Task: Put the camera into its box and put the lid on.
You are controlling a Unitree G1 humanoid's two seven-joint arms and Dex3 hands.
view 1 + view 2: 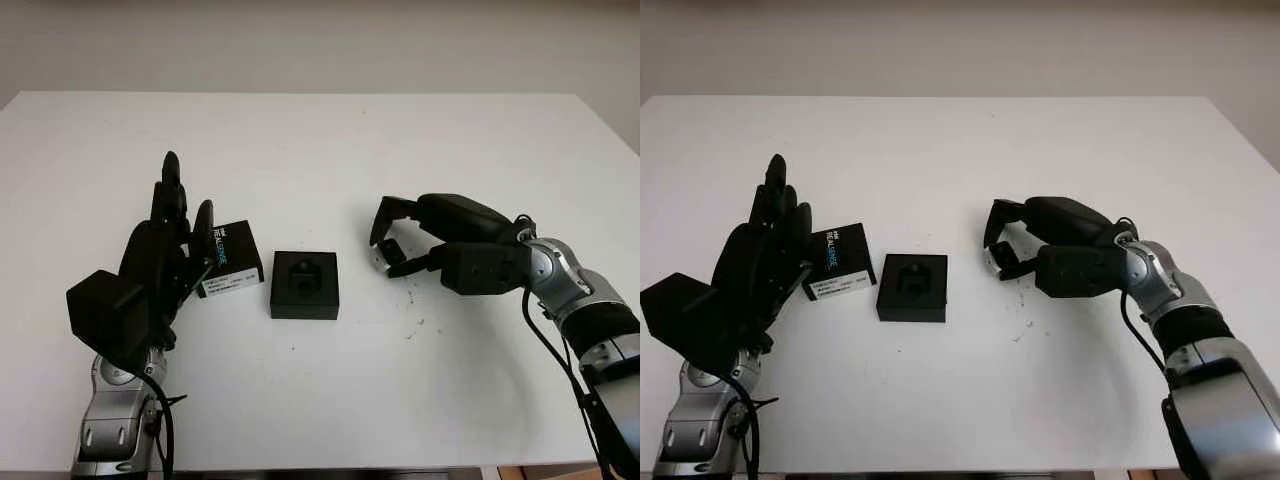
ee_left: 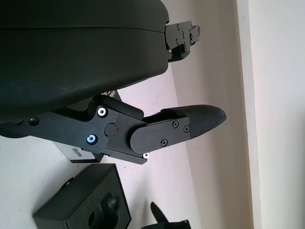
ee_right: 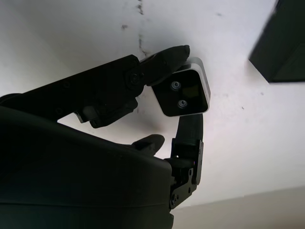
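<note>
The camera [image 3: 183, 93] is a small silver-edged block with a dark face, pinched in the right hand [image 1: 400, 245] above the white table [image 1: 320, 150]. From the head views it sits at about three o'clock from the box [image 1: 304, 285], near it but apart, with bare table between them. Only its dark face and a silver side show there between the fingertips, so its long axis cannot be read from above. In the right wrist view its dark face, with two small round screws, points toward the wrist, and the body sits tilted in the grip rather than square to the table.

The right hand is closed on the camera: one finger [image 3: 157, 67] presses one side of it, another finger comes up against the opposite side. The forearm runs off toward four o'clock.

The box is a low black square with its tray open upward, a shaped hollow showing in the foam. It lies flat near the middle of the table. The lid [image 1: 228, 260], black with a white label and blue lettering, lies flat at about ten o'clock from the box, just beside it, turned slightly askew.

The left hand [image 1: 170, 235] is open and holds nothing, at nine o'clock from the lid, fingers pointing to twelve o'clock, partly covering the lid's edge.
</note>
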